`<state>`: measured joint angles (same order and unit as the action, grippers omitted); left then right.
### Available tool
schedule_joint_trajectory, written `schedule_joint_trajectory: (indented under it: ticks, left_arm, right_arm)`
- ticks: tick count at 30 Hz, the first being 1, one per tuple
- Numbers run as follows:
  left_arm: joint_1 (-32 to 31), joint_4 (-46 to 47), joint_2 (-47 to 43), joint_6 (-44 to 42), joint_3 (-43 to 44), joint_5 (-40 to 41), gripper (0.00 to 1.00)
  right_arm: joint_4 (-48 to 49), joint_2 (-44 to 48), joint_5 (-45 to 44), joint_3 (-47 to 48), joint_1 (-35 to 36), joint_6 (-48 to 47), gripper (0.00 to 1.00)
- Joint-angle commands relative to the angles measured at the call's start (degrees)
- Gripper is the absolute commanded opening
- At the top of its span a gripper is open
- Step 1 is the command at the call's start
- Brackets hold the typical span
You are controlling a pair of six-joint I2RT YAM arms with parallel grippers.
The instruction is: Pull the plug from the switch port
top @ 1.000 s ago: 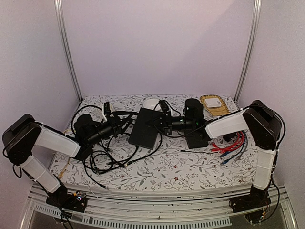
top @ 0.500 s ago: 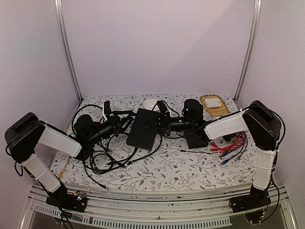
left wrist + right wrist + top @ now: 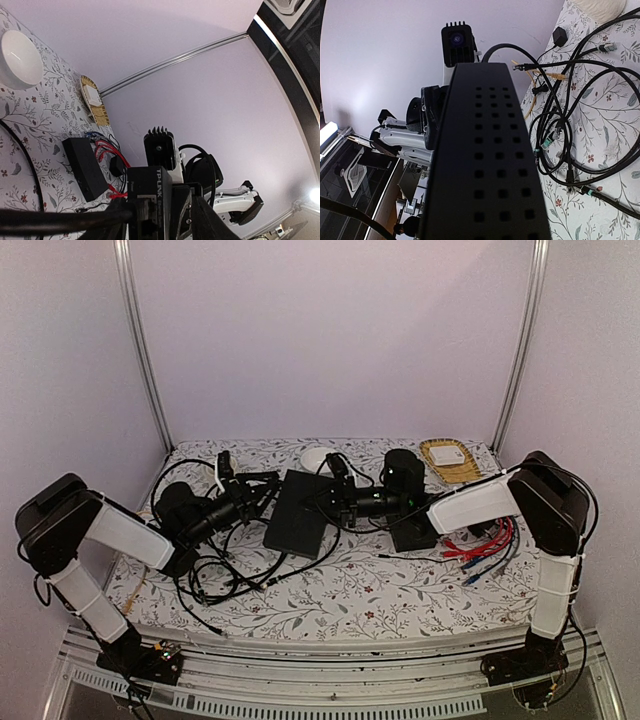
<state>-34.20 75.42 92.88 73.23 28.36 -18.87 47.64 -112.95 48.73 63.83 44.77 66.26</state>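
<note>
Right tool point(image 3: 332, 496) is clamped on the far right corner of the switch point(image 3: 297, 512), reaching in from the right over the flowery desk point(image 3: 380, 590). Left tool point(image 3: 262, 490) sits just beside the switch's far left corner. Its fingers look a bit apart, but honestly I can't tell if they're gripping anything.

The switch is about mid-desk, between the two tools. From above, its long axis runs roughly near to far, with the far end leaning slightly right. In the left wrist view the port face with the TP-LINK label points straight at that camera. The right wrist view looks along the side with rows of vent holes, toward the left arm. Can't tell if it's flat on the desk or lifted.

A second black box point(image 3: 412, 532) lies right of the switch, under the right arm. A big tangle of black cables point(image 3: 225, 575) sprawls on the left. Red wires point(image 3: 485, 540) sit near the right edge, with a wicker basket point(image 3: 430, 450) and a white bowl point(image 3: 316, 457) at the back.

The plug point(image 3: 136, 218) on a thick black cable is in a port.
</note>
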Motion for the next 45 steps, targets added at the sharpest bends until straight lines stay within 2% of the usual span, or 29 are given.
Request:
schedule_joint_trajectory:
  ticks: [1, 20, 45]
  left_arm:
    - [0.4, 3.6, 1.4, 0.2, -0.1, -1.0, 0.45]
    - [1.0, 4.9, 3.9, 0.6, 0.5, -2.7, 0.35]
    - [1.4, 8.8, 4.6, 2.1, -1.6, -1.1, 0.24]
  right_arm:
    - [5.0, -0.8, 1.7, 1.7, 0.6, 0.5, 0.02]
    - [5.1, -2.1, 2.3, 3.0, 0.7, 0.6, 0.02]
    - [5.0, -2.3, 2.4, 2.9, 0.7, 0.6, 0.02]
